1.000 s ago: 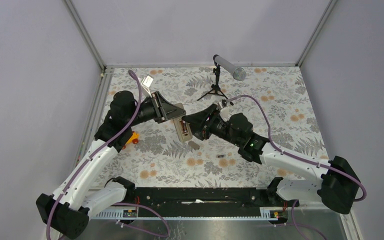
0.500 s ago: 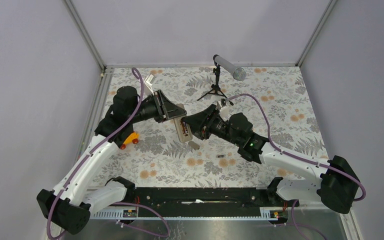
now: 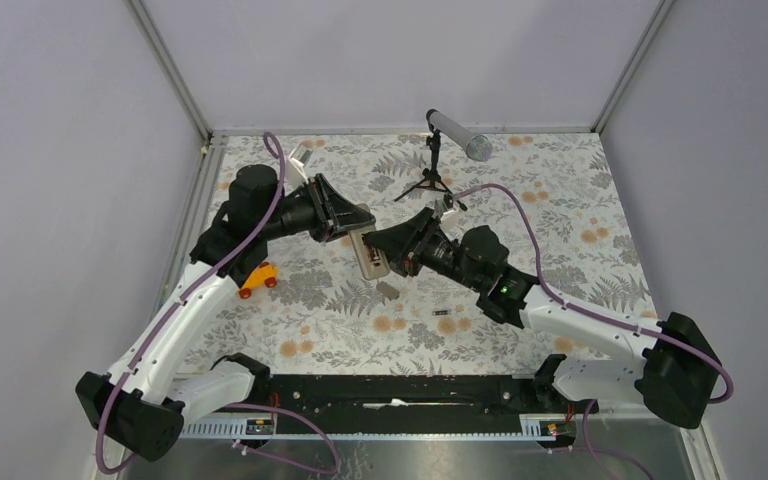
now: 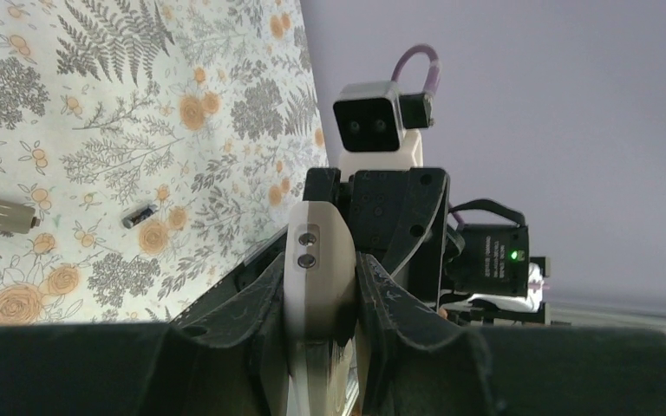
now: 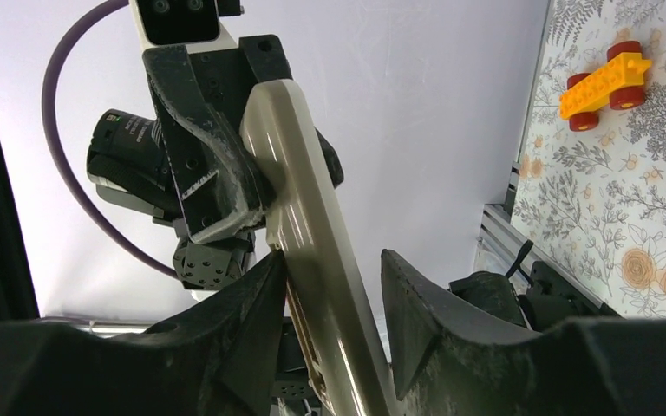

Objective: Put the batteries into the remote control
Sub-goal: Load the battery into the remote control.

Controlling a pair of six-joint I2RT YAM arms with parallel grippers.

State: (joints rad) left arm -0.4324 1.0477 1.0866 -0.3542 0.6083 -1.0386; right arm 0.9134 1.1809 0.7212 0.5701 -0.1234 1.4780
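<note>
While the remote control (image 3: 368,257) hangs between the two arms above the flowered cloth (image 3: 560,200), we read the scene outward from it, left to right. Well to its left, and a little nearer to us, lies the orange toy car (image 3: 259,279), which is no part of this job. Just left of the remote, the left gripper (image 4: 319,290) is clamped tight on one end of the handset, pads pressed to its front and back faces. Just right of it, the right gripper (image 5: 334,269) straddles the other end with its jaws part open. One finger looks to touch the beige edge and the other stands off with a gap showing, so it holds nothing yet. We judge the step to be working a battery into the remote's open bay with a right fingertip. To do it well we should keep the left clamp firm until the battery is in, and keep the right fingertip at the battery bay. Nearer to us and just right of the remote lies the small grey cover (image 3: 387,290). Farther right, one battery (image 3: 442,314) lies on the cloth; the second looks to be in the bay.
</note>
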